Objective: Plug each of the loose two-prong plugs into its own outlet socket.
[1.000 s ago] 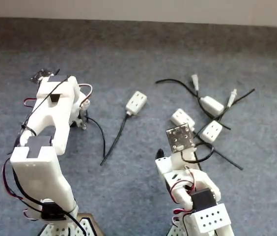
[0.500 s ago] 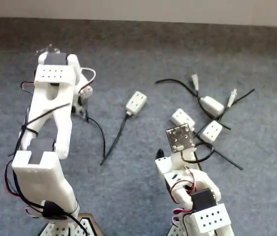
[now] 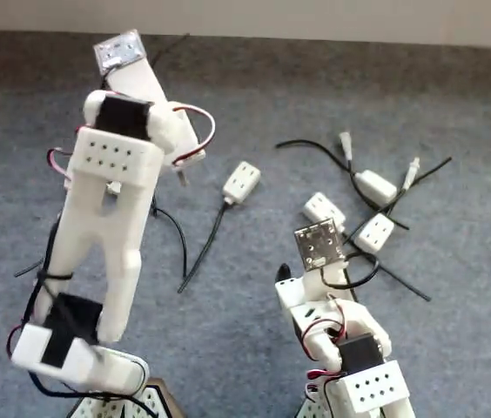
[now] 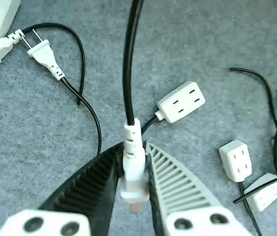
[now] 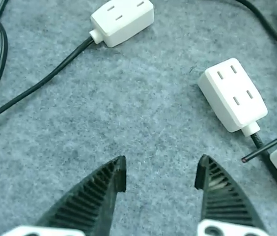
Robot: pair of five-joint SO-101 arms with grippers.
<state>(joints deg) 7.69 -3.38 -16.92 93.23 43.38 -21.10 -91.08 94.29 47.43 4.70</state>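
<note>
**Finding.** The held plug (image 4: 131, 162) is clamped between the fingers (image 4: 94, 182) of the left gripper (image 4: 132, 147). Its black cord (image 4: 128, 59) runs straight out past the fingertips. The prong end is judged to point back toward the wrist, though the prongs cannot be clearly made out.

**Change.** Within the last second the left arm has been raised from a low, folded pose and stretched away from its base, and the plug has been lifted with it. The right arm and the sockets have not been moved. The pick-up is judged complete and the insertion not yet begun.

**Surroundings of the fingers.**
- The nearest socket (image 4: 181, 102) lies just ahead of the fingertips, on the pale finger's side.
- Two further sockets (image 4: 238, 160) lie close together on the same side.
- A second plug (image 4: 42, 51), prongs bare, lies ahead on the dark finger's side.

**Right gripper.** The right gripper (image 5: 161, 172) is held partly open with nothing between its fingers. Another socket (image 5: 233, 93) lies ahead of it.

**Surface and room.** Everything rests on grey carpet (image 3: 228, 348). A pale wall (image 3: 315, 13) is noted along its far edge.
</note>
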